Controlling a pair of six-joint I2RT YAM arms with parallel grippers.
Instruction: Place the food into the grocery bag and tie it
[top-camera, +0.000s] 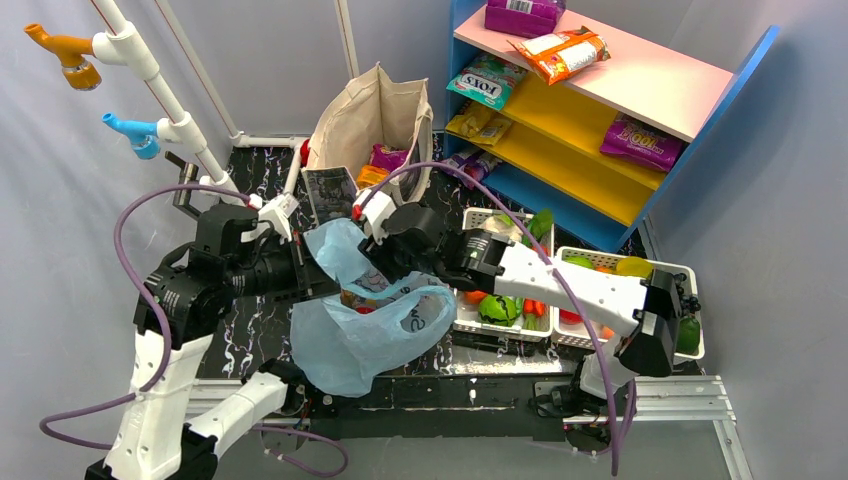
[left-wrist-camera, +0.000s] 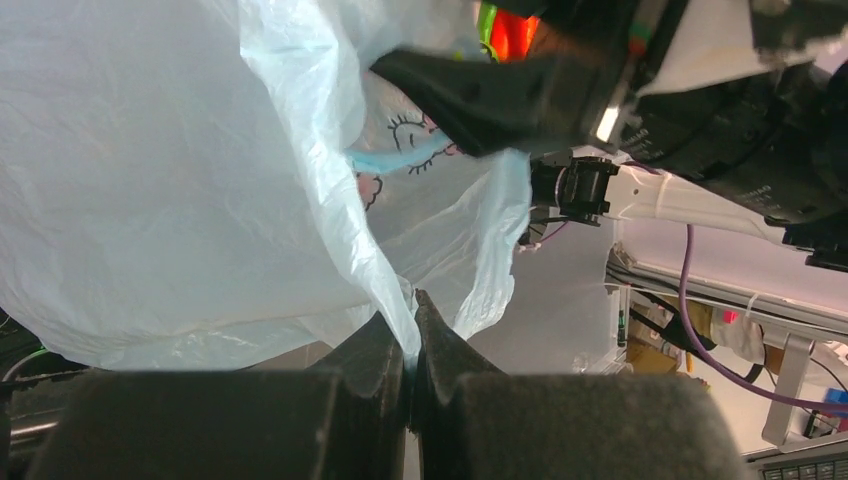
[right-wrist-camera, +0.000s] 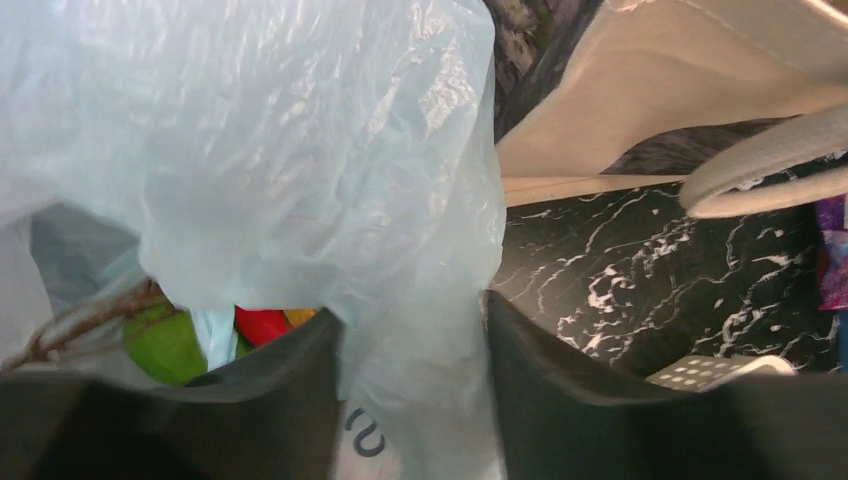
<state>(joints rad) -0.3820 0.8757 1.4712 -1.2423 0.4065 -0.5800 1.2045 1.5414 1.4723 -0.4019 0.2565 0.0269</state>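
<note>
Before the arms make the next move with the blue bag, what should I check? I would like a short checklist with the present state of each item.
1. Left end effector shut on the bag edge: ok.
2. Right end effector gripping the plastic: not ok, jaws apart around a fold.
3. Green fruit and red fruit inside the bag: ok.
4. Bag tied: not ok, mouth open.
5. Which handle loop each side holds: cannot tell.

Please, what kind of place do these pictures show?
Probably a robot lab staged as a small grocery: a coloured shelf with snack packets, white baskets of vegetables, plain grey walls.
</note>
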